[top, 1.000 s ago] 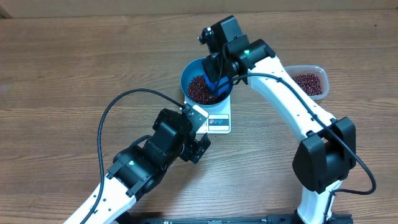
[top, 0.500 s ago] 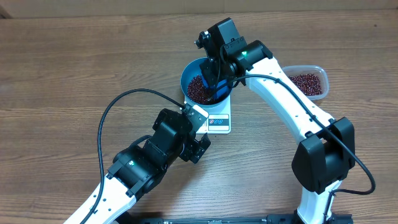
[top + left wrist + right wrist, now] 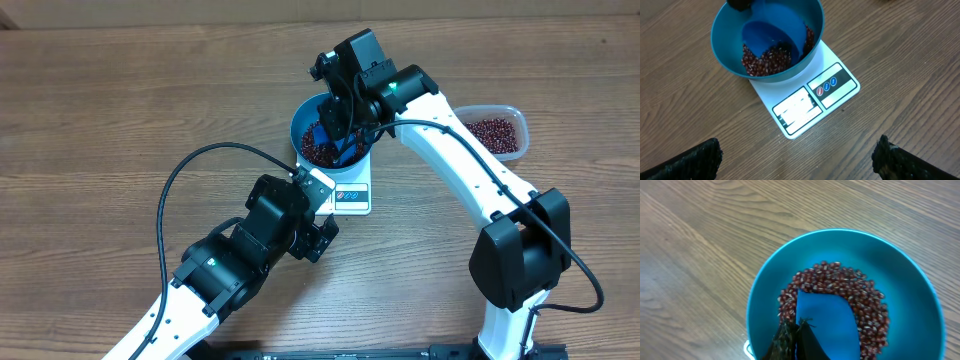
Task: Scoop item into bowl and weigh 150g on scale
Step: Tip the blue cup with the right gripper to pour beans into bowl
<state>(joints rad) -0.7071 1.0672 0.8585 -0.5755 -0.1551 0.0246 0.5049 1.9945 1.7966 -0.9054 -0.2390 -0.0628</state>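
Right claw (image 3: 336, 122) is down inside the bowl (image 3: 303, 112), pinched tight on the handle of the little blue scoop (image 3: 827, 317), and its dark fingertips (image 3: 788, 339) meet right at the scoop's back end. The scoop blade lies flat among the beans (image 3: 845, 282), which ring it ahead and on both sides. Beyond them a smooth band of bare blue wall runs up to the rim, so there's room all round before any edge. The bowl sits directly under this claw on the scale (image 3: 352, 196), covering its far part and overhanging its far edge. Off to the outer side of the right claw, well apart from the bowl, sits the clear tub (image 3: 516, 113) with more beans in it; the white forearm crosses the gap between the two. Over to the left claw (image 3: 794, 159): jaws spread wide, gripping nothing, one finger (image 3: 687, 161) at each lower corner of its own view. It hovers over bare desk (image 3: 900, 75). The scale's front edge, with display window and button strip uncovered, lies just ahead of it and between the two fingers' lines, not touching either. There is open wood on both sides of this claw, and its own black cable (image 3: 170, 195) loops through the air back along the arm.
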